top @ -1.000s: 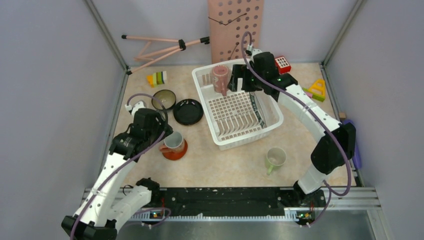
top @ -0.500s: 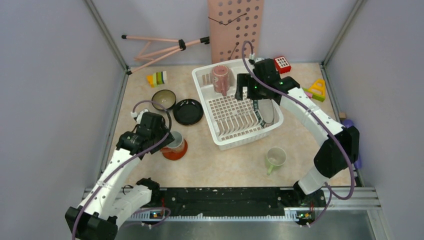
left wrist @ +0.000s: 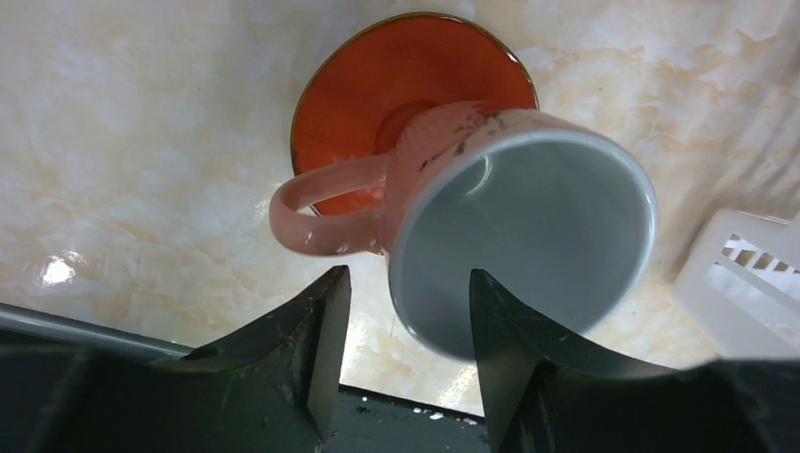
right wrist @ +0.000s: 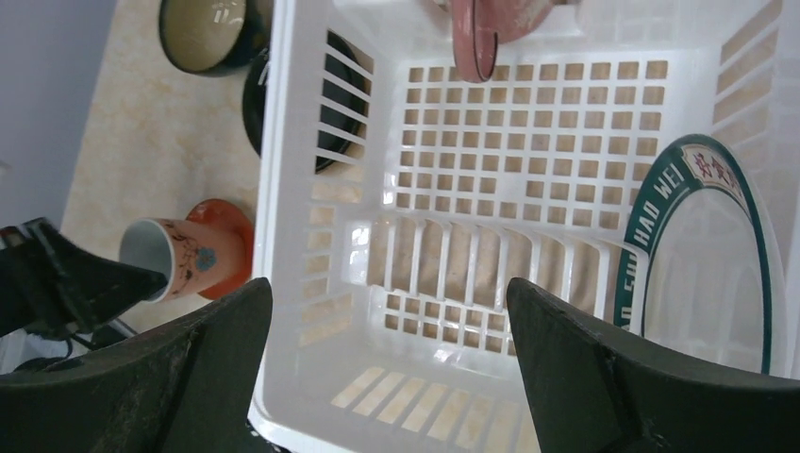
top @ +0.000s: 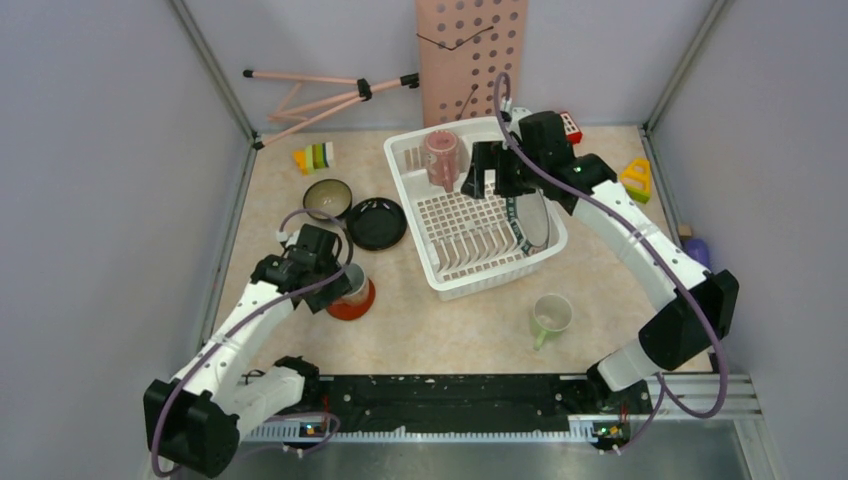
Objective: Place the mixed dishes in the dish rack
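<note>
In the last second your left gripper (left wrist: 406, 288) came down over the small cup (left wrist: 519, 236) on the orange-red saucer (left wrist: 396, 75). Its fingers were spread, one outside the wall just beside the handle and one in front of the cup's mouth. A gap showed at each finger, so nothing was clamped yet. I judged that pick to be one squeeze away.

Your right gripper (right wrist: 385, 302) had eased a little away from the pink mug (right wrist: 491, 28) and hung wide apart and empty above the dish rack (right wrist: 283, 189).

The pink mug lay in the rack corner ahead of that gripper. The dark plate with lettered rim (right wrist: 698, 264) stood on edge at the prongs, below and to the right of its fingers. That made two pieces loaded, with the remaining rack floor bare.

The black plate (top: 376, 223) and the bowl (top: 327, 198) lay on the table beyond your left gripper. The pale green mug (top: 551, 316) sat well apart from both grippers.
</note>
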Tool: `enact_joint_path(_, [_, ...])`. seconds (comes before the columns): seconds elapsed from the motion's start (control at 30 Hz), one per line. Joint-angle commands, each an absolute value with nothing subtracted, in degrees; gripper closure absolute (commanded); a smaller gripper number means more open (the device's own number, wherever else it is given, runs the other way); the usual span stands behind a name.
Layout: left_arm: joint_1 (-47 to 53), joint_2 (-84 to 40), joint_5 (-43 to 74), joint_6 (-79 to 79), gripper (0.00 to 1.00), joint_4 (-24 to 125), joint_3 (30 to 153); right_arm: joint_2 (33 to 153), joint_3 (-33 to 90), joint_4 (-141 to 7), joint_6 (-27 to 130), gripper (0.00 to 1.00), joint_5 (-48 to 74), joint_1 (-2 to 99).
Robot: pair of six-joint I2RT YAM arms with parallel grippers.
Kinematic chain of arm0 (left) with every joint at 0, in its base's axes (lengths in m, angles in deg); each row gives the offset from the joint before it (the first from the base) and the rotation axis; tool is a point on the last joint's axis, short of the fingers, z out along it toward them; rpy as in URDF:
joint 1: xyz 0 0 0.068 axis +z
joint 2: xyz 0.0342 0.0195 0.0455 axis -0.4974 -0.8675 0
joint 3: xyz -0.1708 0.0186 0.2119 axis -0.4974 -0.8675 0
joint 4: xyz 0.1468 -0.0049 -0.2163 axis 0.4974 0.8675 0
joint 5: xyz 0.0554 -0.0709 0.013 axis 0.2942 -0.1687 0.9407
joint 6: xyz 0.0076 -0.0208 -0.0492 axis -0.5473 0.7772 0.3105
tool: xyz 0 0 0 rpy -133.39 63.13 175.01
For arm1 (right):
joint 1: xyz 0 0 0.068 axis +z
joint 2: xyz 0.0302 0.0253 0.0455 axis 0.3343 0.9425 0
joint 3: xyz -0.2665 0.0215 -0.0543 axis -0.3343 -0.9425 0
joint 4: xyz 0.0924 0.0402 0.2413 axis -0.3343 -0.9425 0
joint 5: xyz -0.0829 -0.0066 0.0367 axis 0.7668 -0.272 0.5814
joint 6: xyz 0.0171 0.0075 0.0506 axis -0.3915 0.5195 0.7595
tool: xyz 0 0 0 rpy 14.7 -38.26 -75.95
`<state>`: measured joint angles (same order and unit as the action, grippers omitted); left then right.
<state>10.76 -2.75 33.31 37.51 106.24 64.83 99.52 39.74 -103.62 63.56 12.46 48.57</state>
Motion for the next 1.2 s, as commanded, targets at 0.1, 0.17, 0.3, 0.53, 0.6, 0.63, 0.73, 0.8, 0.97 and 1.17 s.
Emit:
enact_joint_path(0.1, [10.8, -4.1, 33.3, 39.8, 0.56, 101.9, 62.1, 93.5, 42.1, -98.8, 63.6, 0.07, 6.0, 49.2])
enact_joint_path(0.17, [10.9, -4.1, 33.4, 39.7, 0.72, 101.6, 62.1, 92.6, 41.1, -97.3, 63.8, 0.07, 4.9, 49.1])
enact_joint_path(0.3, [10.8, -3.4, 34.5, 38.8, 1.0, 103.5, 64.2, 92.6, 40.0, -96.1, 64.1, 0.07, 4.0, 49.1])
enact_joint_path(0.53, [10.8, 1.9, 31.8, 36.1, 1.0, 107.2, 71.9, 92.8, 37.8, -93.0, 63.8, 0.07, -1.7, 49.1])
enact_joint_path(0.6, [10.8, 4.4, 29.7, 35.3, 1.0, 106.5, 75.0, 92.5, 36.3, -90.9, 63.4, 0.07, -5.0, 49.2])
enact_joint_path(0.63, [10.9, 6.0, 27.8, 35.1, 1.0, 104.8, 76.1, 92.4, 35.5, -89.9, 63.4, 0.07, -6.5, 49.2])
enact_joint_path(0.73, [10.9, 9.7, 19.8, 35.0, 1.0, 97.1, 78.9, 91.8, 33.4, -86.6, 65.1, 0.07, -10.9, 49.1])
enact_joint_path(0.8, [11.0, 11.1, 13.5, 34.0, 1.0, 89.1, 78.9, 91.1, 31.8, -83.9, 68.5, 0.05, -13.7, 49.2])
enact_joint_path(0.97, [10.9, 13.3, 5.1, 31.5, 1.0, 68.4, 73.2, 87.6, 26.9, -76.9, 79.4, 0.02, -15.0, 49.2])
enact_joint_path(1.17, [10.9, 10.8, -7.6, 32.0, 1.0, 36.0, 63.1, 84.7, 23.8, -72.5, 95.2, 0.01, -13.7, 49.2])
